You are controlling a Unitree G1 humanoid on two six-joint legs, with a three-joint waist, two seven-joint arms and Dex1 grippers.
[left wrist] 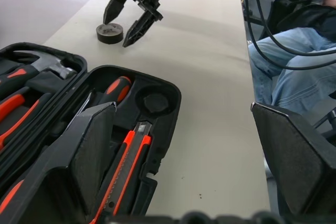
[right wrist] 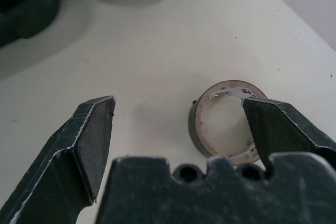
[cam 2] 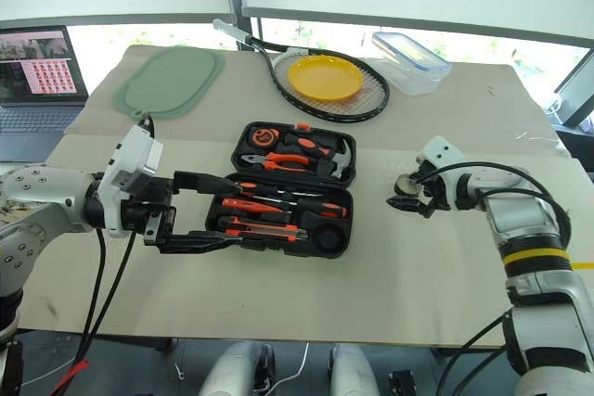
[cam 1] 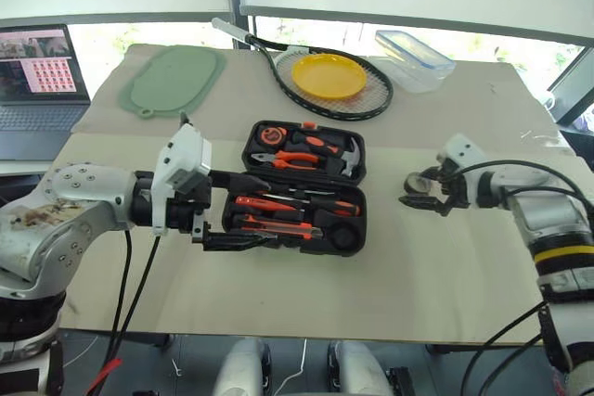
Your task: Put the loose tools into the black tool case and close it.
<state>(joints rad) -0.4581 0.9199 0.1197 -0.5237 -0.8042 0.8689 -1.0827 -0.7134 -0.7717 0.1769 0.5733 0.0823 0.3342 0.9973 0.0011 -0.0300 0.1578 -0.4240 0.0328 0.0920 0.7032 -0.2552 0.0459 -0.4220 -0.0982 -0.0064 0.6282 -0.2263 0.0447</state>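
The black tool case [cam 1: 303,188] lies open on the counter [cam 1: 436,294], a utility knife [left wrist: 124,174] and screwdrivers [cam 1: 295,201] seated in its recesses. The left pincer [cam 2: 206,212], released, sits at the case's left edge. The right pincer [right wrist: 178,124], released, straddles a tape roll [right wrist: 223,121] right of the case.

Beige table [cam 1: 445,266] before bright windows [cam 1: 464,42]
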